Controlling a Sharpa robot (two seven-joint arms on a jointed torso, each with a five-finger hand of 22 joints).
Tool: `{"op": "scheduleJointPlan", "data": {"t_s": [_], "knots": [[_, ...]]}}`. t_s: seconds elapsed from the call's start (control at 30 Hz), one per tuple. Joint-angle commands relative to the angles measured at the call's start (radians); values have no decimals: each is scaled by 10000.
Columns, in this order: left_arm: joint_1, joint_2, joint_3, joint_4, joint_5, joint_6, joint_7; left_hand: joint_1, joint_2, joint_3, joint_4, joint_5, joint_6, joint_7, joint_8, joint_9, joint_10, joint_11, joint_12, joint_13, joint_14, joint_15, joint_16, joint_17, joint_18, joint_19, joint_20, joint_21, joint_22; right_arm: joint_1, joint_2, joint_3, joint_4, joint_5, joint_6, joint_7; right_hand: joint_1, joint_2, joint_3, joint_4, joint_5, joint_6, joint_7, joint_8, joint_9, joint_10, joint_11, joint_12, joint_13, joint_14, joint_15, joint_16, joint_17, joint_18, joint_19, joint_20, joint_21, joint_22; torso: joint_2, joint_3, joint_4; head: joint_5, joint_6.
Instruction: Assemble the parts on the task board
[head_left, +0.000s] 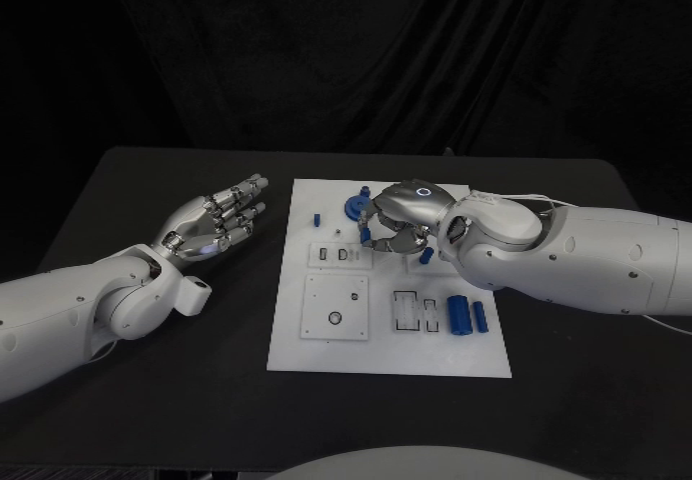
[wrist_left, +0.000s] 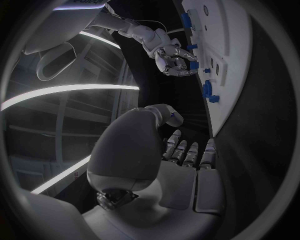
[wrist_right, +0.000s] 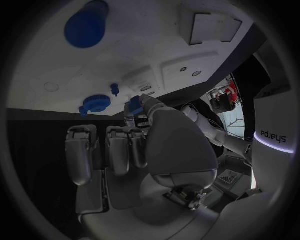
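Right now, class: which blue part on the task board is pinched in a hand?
The small blue part pinched by the right hand; the other blue parts lie untouched on the task board.

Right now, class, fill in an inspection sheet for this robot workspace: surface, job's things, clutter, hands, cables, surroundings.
Surface: black table, with the white task board lying in its middle.
Job's things: blue cylinders lie near the board's right edge; a blue round part sits at the far end; a small blue peg stands near the board's left edge.
Clutter: nothing seen.
Hands: left hand hovers off the board's left side, fingers spread, holding nothing; right hand is over the board's far half, pinching a small blue part.
Cables: a thin pale cable runs along the right arm.
Surroundings: dark curtain behind the table.
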Motion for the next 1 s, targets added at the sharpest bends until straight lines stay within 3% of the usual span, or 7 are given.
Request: {"op": "scheduleJointPlan", "data": {"t_s": [0.03, 0.23, 0.37, 0.7, 1.0], "knots": [[-15, 17, 8, 24, -9, 55, 419, -67, 41, -71, 5, -34, -11, 67, -21, 4, -19, 2, 38, 6, -28, 60, -32, -17, 170, 0, 39, 27, 13, -42, 85, 9, -71, -15, 599, -259, -53, -11, -5, -57, 53, 189, -126, -53, -7, 1043, 66, 26, 2630, 1020, 58, 29, 2634, -79, 1055, 16, 34, 2630, -1, -2, 23, -42, -29], [-15, 46, 8, 13, -9, 72, 419, -71, 47, -88, 4, -38, -21, 61, -23, 3, -22, -2, 37, 6, -28, 61, -31, -17, 170, -2, 39, 26, 12, -74, 203, 9, -138, -15, 849, -397, -75, -20, -17, -94, 54, 195, -89, -133, -26, 1043, 110, 26, 2630, 1020, 94, 29, 2634, -79, 1055, 45, 34, 2630, 17, 3, 38, -74, -41], [-15, 52, 8, 8, -9, 81, 411, -71, 47, -88, 4, -38, -21, 61, -23, 3, -22, -2, 37, 6, -28, 61, -31, -17, 170, -2, 39, 26, 12, -105, 257, 9, -158, -15, 983, -449, -66, -22, -13, -135, 57, 201, -70, -183, -36, 1043, 134, 26, 2630, 1020, 118, 29, 2634, -79, 1055, 65, 34, 2630, 17, 10, -11, -34, -53], [-15, 58, 8, 10, -9, 96, 387, -74, 57, -110, 2, -37, -18, 57, -23, 3, -23, -4, 37, 5, -28, 62, -32, -17, 169, -3, 38, 25, 12, -204, 346, 9, -242, -53, 1154, -491, -102, -29, -28, -173, 55, 198, -30, -275, -53, 1043, 180, 26, 2630, 1020, 159, 29, 2634, -79, 1055, 102, 34, 2630, 15, 21, -4, 3, -86], [-16, 60, 8, -8, -9, 117, 369, -75, 60, -118, 2, -35, -12, 57, -22, 4, -24, -5, 37, 5, -29, 63, -32, -17, 169, -4, 38, 25, 11, -245, 393, 9, -301, -383, 1161, -562, -138, -35, -37, -244, 58, 99, 9, -458, -92, 1043, 205, 26, 2630, 1020, 195, 29, 2634, -79, 1055, 150, 34, 2630, 5, 5, 26, -4, -122]]}}
